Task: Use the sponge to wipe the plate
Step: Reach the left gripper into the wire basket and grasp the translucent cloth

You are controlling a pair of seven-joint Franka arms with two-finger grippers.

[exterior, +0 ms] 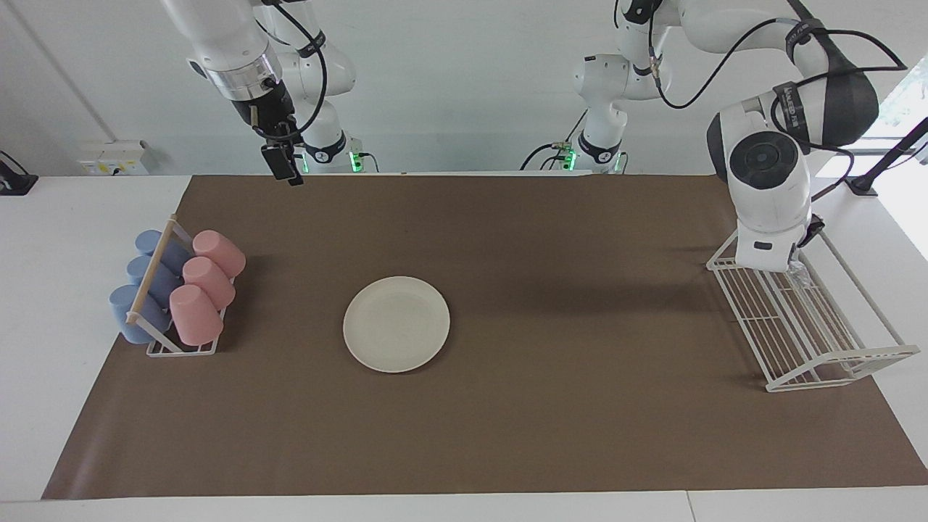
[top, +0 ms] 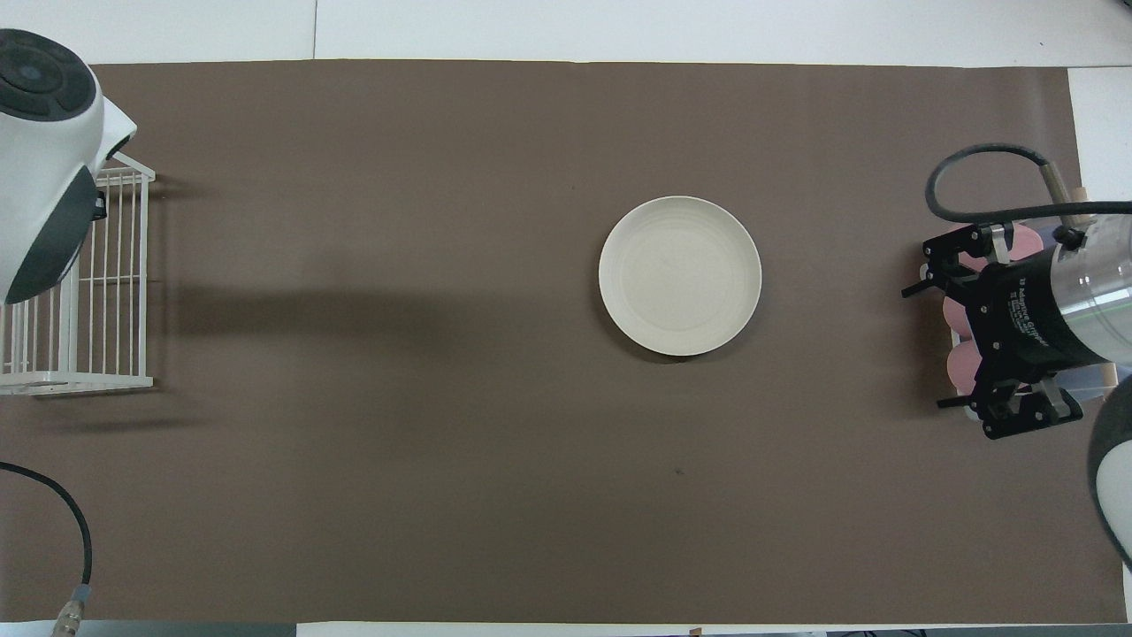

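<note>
Facing view. Item 1: left hand (exterior: 805, 239), closed, down in the wire rack (exterior: 812, 326), mostly hidden by its own wrist. Item 2: sponge (exterior: 800, 274), a silvery scrap at that hand; whether it is gripped cannot be told. Item 3: plate (exterior: 396, 324), mid-worktop, well apart from that hand, toward the right arm's end. Item 4: right hand (exterior: 283, 163), wide, empty, waiting near the cups (exterior: 206, 290).
</note>
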